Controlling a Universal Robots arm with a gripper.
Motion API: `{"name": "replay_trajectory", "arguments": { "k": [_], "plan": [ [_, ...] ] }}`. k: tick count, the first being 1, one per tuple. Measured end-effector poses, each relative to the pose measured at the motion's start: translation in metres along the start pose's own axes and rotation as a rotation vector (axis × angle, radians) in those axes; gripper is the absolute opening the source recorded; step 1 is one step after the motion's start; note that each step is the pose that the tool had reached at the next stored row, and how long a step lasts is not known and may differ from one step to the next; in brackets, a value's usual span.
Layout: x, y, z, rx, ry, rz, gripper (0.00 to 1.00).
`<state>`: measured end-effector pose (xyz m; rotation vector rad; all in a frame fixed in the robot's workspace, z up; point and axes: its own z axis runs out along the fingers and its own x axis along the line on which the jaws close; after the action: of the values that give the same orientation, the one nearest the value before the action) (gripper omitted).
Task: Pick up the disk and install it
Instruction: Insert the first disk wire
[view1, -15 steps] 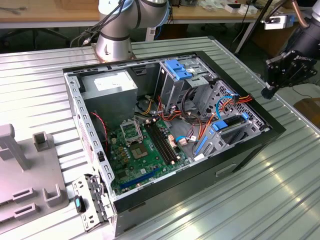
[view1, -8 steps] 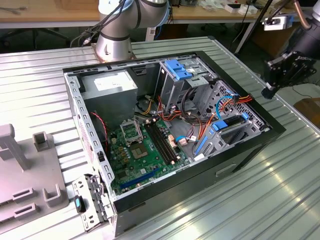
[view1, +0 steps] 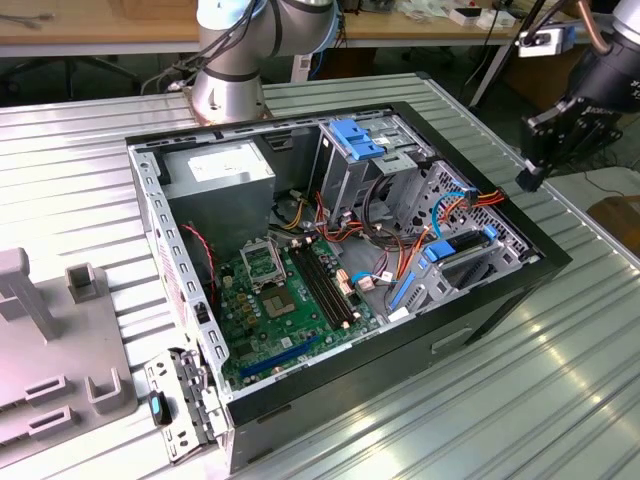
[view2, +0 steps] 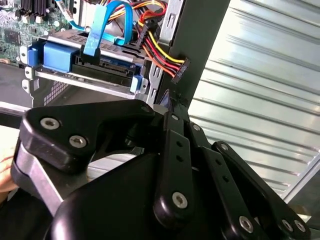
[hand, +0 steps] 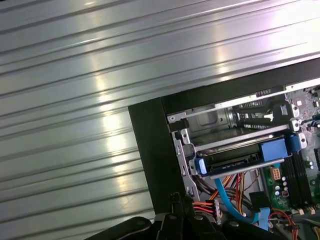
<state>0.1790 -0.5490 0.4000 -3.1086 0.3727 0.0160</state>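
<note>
Black gripper (view1: 529, 178) hanging just outside the PC case (view1: 330, 395), disk already in its bay.

The gripper is shut, and I see nothing in it. It's over the ribbed metal table (view1: 480, 420) by the case's corner. The disk (view2: 102, 67), blue carrier and all, lies in the grey drive cage (view2: 75, 82) with a blue cable (view2: 95, 37) hanging loose nearby.

Disk (view2: 100, 67): blue frame, dark grey body.
Worktop (view1: 450, 425): silver, lined with ridges.
Case (view1: 330, 395): black.
Motherboard (view1: 265, 320): green.
Pincer (view1: 528, 181): black.
</note>
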Motion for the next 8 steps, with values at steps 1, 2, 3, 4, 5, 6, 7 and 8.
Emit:
{"name": "replay_trajectory", "arguments": {
  "k": [1,2,3,4,5,6,7,8],
  "plan": [
    [-0.0001,-0.0004,0.0,0.0001,0.0003,0.005,0.11],
    [-0.0002,-0.0008,0.0,0.0002,0.0008,0.013,0.11],
    [-0.0002,-0.0011,0.0002,0.0003,0.001,0.019,0.11],
    [-0.0004,-0.0017,0.0003,0.0004,0.0012,0.025,0.11],
    [-0.0007,-0.0029,0.0004,0.0003,0.0014,0.031,0.11],
    [-0.0013,-0.0065,0.0005,-0.0008,0.0017,0.032,0.11],
    [-0.0018,-0.0085,0.0006,-0.0012,0.002,0.035,0.11],
    [-0.0023,-0.0103,0.001,-0.0009,0.0023,0.042,0.11]
  ]
}}
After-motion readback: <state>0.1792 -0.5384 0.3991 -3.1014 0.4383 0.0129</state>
